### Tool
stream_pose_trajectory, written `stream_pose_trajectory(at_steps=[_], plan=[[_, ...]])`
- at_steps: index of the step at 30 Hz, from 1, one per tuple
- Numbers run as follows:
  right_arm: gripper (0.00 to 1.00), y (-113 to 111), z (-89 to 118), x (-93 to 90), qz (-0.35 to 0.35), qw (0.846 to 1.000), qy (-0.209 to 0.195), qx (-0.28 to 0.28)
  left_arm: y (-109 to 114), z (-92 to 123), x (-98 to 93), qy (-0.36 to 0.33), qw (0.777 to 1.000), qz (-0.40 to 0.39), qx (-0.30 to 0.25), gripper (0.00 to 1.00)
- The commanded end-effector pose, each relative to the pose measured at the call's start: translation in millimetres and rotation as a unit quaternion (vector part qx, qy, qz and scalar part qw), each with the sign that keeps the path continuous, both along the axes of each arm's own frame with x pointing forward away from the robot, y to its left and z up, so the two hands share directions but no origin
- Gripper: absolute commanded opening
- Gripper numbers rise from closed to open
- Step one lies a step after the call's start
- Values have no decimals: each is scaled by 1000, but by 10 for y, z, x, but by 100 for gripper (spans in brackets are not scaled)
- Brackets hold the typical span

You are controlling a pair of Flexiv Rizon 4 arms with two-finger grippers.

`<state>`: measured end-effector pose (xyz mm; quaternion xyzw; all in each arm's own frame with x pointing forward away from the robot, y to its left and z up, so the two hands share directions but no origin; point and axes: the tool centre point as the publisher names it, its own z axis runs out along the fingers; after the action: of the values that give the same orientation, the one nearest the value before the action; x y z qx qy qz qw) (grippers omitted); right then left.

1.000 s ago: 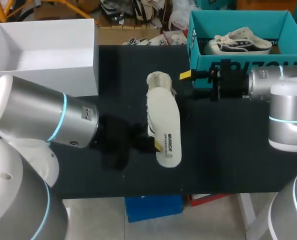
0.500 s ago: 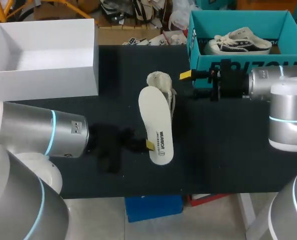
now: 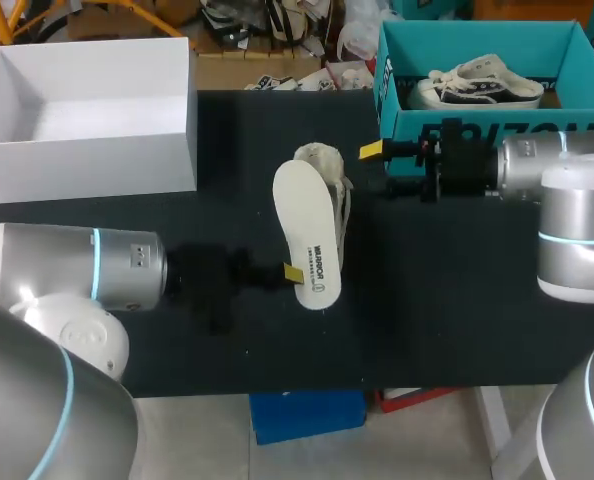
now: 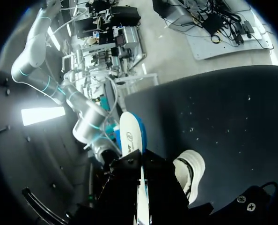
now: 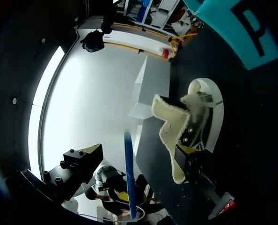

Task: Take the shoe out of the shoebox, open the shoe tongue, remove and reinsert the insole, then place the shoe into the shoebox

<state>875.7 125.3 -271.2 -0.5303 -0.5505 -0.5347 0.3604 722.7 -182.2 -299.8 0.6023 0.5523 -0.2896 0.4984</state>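
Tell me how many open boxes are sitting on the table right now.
2. A white box stands at the far left, with nothing showing inside it. A teal box stands at the far right, with a sneaker lying in it.

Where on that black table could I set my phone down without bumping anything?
Widest bare patch: table right of the insole, between the right fingers and the near edge. A smaller one lies between the white box and the shoe. The middle is crowded: shoe, insole, left fingers.
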Motion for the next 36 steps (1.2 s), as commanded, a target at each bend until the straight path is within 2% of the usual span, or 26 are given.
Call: stream_pose_trajectory(at_steps=[1,11,17,30,36], plan=[[100,16,-8,3,-1,1000,0,-1,-78,-26,213,2,1000,-8,10,0],[100,16,-8,3,-1,1000,0,-1,-173,-43,548,0,1000,-9,28,0],[100,16,-8,3,-1,1000,0,-1,-228,-50,677,-3,1000,-12,24,0],[100,16,-8,3,-1,1000,0,-1,-262,-44,750,-5,1000,-6,21,0],[100,100,-10,-90,40,999,11,14,-262,-44,750,-5,1000,-6,21,0]])
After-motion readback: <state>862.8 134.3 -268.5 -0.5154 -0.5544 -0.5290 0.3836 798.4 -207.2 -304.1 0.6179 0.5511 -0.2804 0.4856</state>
